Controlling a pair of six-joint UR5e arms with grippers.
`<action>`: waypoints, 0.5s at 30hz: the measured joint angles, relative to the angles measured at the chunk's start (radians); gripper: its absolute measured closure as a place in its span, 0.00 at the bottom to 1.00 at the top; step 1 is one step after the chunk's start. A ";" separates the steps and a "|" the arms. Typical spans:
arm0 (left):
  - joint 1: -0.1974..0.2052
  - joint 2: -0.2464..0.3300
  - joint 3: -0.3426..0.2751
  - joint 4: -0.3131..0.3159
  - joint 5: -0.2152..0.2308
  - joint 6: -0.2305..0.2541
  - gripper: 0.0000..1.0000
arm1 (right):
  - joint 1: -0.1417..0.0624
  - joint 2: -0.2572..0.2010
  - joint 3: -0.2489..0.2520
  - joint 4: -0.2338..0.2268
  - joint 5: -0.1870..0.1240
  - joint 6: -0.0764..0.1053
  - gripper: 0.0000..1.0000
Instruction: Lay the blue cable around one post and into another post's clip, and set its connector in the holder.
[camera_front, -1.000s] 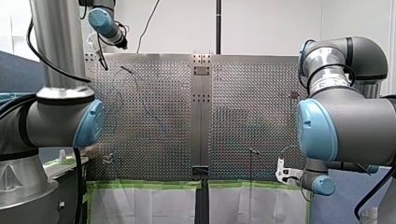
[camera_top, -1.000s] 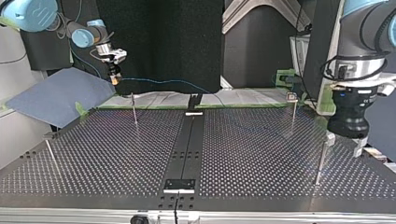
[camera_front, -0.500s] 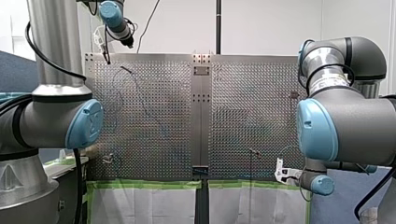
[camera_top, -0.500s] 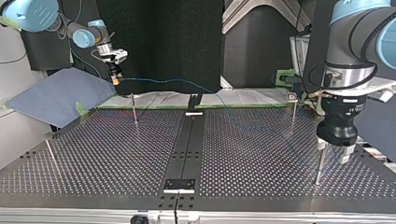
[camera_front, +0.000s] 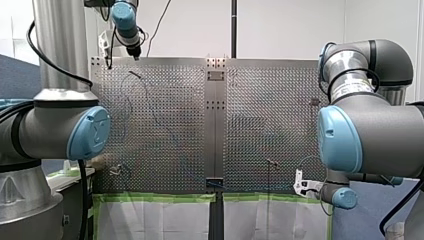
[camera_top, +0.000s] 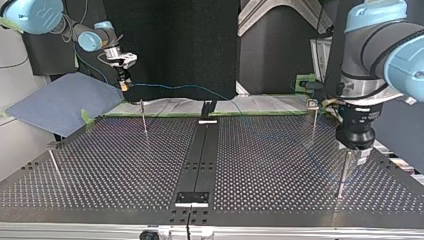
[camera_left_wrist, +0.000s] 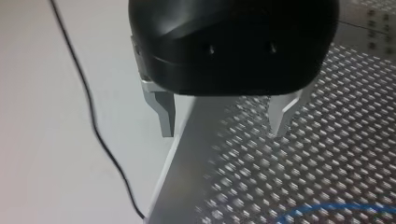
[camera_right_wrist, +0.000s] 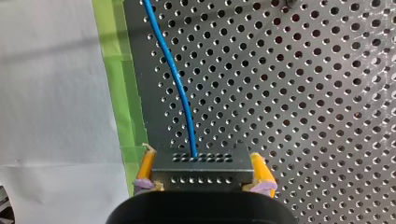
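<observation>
The connector (camera_right_wrist: 201, 170) is clamped by the right gripper (camera_right_wrist: 201, 154); the left gripper (camera_left_wrist: 223, 116) is spread open, empty. The cable (camera_right_wrist: 180, 84) is judged not yet routed or seated.

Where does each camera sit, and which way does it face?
Front: behind the arms, looking over the perforated table; my left arm and my right arm frame it.
Top: across the table, facing the arms; my left gripper at its right.
Left wrist: on that arm, looking past its open fingers at the table's edge.
Right wrist: looking past my right gripper, shut on the connector, along the blue cable.
Shared: top and right wrist views both show connector and cable.
</observation>
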 joint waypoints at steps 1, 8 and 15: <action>-0.001 -0.002 -0.001 -0.008 -0.004 0.004 0.00 | 0.000 0.000 0.000 0.000 0.000 0.000 1.00; -0.004 -0.005 -0.002 -0.078 0.000 0.014 0.00 | 0.002 0.000 -0.002 0.003 0.000 -0.001 1.00; -0.006 -0.006 -0.002 -0.137 0.009 0.015 0.00 | 0.004 0.000 -0.003 0.005 0.000 -0.001 1.00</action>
